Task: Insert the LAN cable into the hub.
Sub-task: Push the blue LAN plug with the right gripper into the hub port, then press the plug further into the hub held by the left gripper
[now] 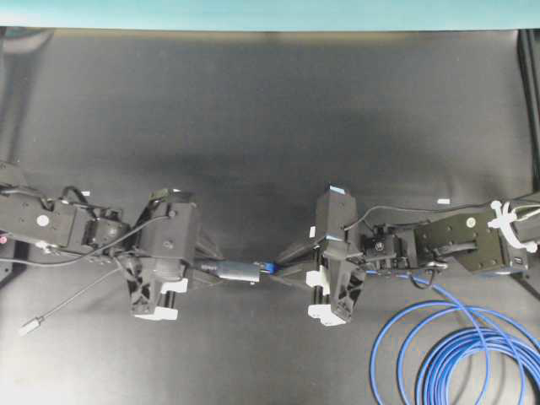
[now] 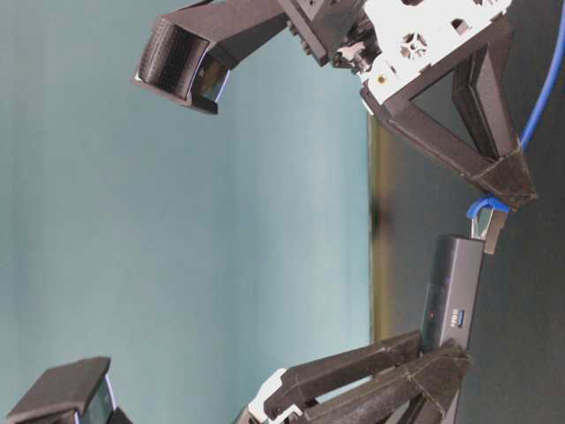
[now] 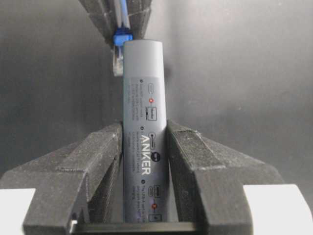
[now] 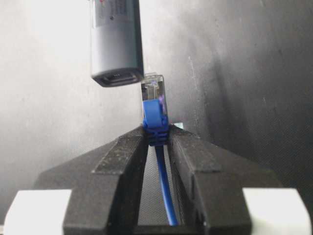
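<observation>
the two arms meet low over the middle of the dark table [image 1: 253,126], nearer the front edge than the back. the left gripper [image 1: 196,272] is clamped on the hub [image 1: 236,271], its two black fingers [image 3: 93,161] pressed against the sides of the slim grey bar, so most of the bar sticks out toward the right. in the left wrist view the hub [image 3: 143,112] stands straight out between the fingers with its printed face showing. its thin grey tail cable [image 1: 72,302] trails off to the left and ends in a small plug lying on the table near the left edge.

the right gripper [image 1: 288,268] comes in from the right and is closed narrow on the blue boot of the lan cable [image 1: 456,354]. the clear plug [image 4: 152,87] pokes out beyond the fingertips [image 4: 132,147]. the rest of the cable runs back along the right arm and lies in loose blue coils at the near right corner of the table.

the plug is not in the port. in the right wrist view the open port end of the hub [image 4: 115,44] sits just beside the plug tip, offset to one side. from the table-level view the plug [image 2: 491,231] sits right at the end of the hub [image 2: 452,291]; whether they touch i cannot tell.
</observation>
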